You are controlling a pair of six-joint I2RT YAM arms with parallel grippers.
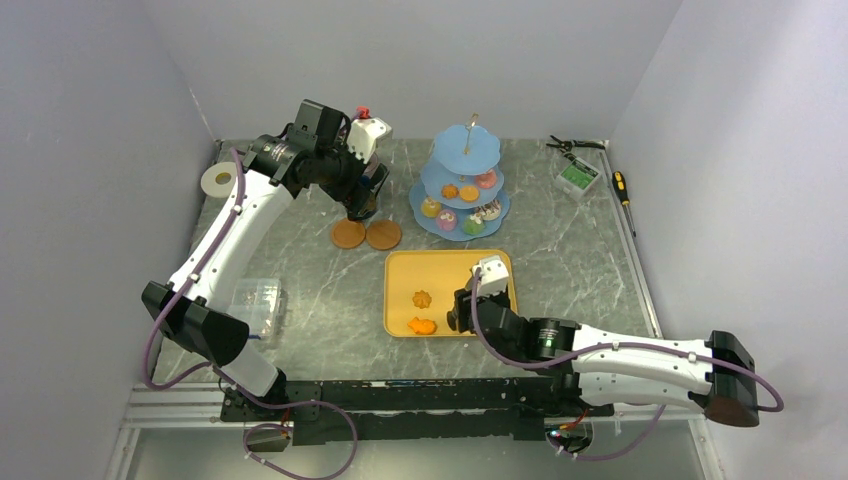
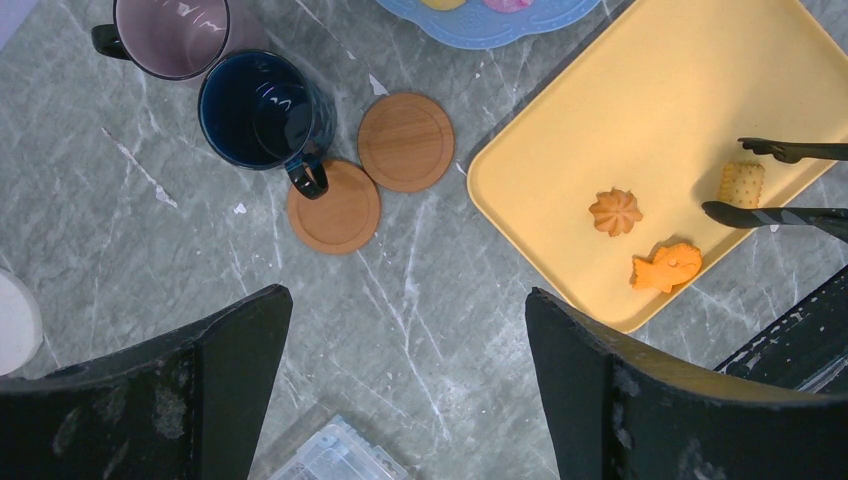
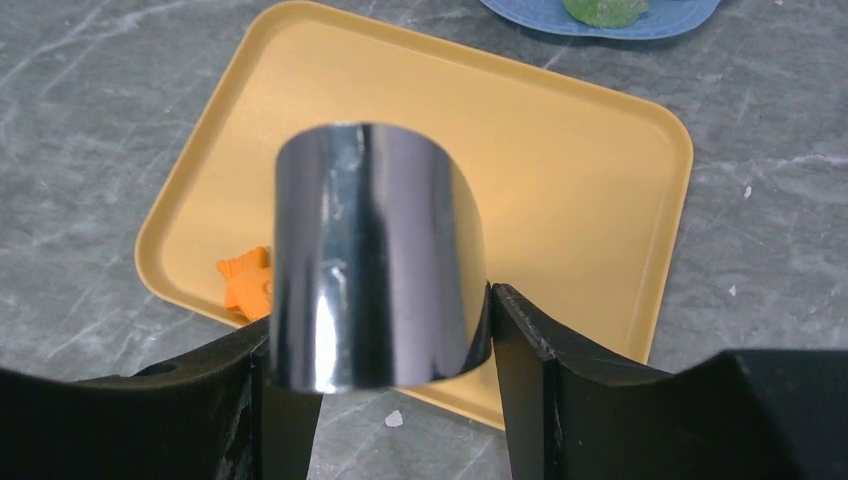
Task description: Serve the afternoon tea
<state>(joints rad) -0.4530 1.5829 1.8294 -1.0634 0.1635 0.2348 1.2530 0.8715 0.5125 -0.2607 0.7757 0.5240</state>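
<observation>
While the top view only gives me two orange biscuits (image 2: 615, 211) on the yellow tray (image 2: 620, 90), the left wrist cam shows three: a flower one, a fish one (image 2: 666, 267) and a square one (image 2: 741, 184) sitting between the tips of the tongs (image 2: 775, 214). Can't tell if it's actually pinched. That same cam is the only one that shows both mugs properly: the mauve mug (image 2: 170, 35) and the dark-blue mug (image 2: 262, 110) stand side by side, the blue one's handle hanging over the nearer of the two coasters (image 2: 334, 207). The coasters touch each other just left of the tray.

The right wrist cam just shows the right gripper (image 3: 378, 330) clamped on the shiny bent end of the tongs, over the tray. The left gripper (image 2: 408, 300) is spread wide, holding nothing, above bare table.

Count: one three-tier stand (image 1: 465, 150) behind the tray, with small treats on its lower two tiers (too tiny to count), two mugs, two coasters, three biscuits.
</observation>
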